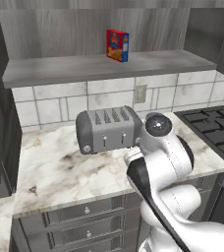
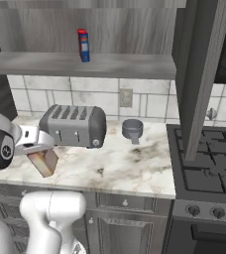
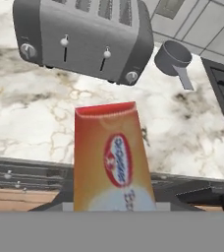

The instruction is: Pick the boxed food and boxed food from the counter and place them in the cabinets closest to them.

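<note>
While the tan box (image 3: 111,160) is clenched in the pincer above the table (image 2: 135,168), the toaster (image 2: 75,125) could be clipped when it is raised.

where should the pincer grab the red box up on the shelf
Grip the red box across its two broad printed faces at mid-height, coming in level from the open front of the cabinet shelf. It stands upright, is slim, and has free space on both sides; the cabinet back wall blocks a rear approach.
</note>
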Controlling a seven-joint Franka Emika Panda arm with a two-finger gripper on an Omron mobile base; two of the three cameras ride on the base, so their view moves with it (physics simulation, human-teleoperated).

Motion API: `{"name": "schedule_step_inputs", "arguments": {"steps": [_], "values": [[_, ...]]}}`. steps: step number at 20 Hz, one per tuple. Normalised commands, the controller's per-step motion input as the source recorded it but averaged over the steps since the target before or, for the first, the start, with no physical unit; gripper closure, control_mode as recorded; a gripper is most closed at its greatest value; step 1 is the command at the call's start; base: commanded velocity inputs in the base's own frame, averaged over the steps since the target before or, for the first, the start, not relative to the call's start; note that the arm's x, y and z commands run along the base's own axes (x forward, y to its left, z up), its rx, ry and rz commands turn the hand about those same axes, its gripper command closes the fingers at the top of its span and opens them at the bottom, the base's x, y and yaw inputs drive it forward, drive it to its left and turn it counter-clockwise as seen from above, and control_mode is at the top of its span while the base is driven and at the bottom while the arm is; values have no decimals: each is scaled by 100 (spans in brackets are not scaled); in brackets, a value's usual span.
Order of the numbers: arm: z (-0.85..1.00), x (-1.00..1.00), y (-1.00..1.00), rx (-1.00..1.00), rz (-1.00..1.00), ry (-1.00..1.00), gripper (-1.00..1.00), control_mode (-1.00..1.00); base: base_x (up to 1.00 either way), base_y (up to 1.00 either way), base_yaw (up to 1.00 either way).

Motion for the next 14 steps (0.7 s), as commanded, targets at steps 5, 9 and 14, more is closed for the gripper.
{"name": "schedule_step_inputs", "arguments": {"steps": [5, 9, 14], "values": [[69, -14, 4, 0, 9, -1, 100, -100, 0, 0, 0], [67, -8, 9, 0, 8, 0, 100, -100, 0, 0, 0], [68, -9, 11, 0, 7, 0, 100, -100, 0, 0, 0]]}}
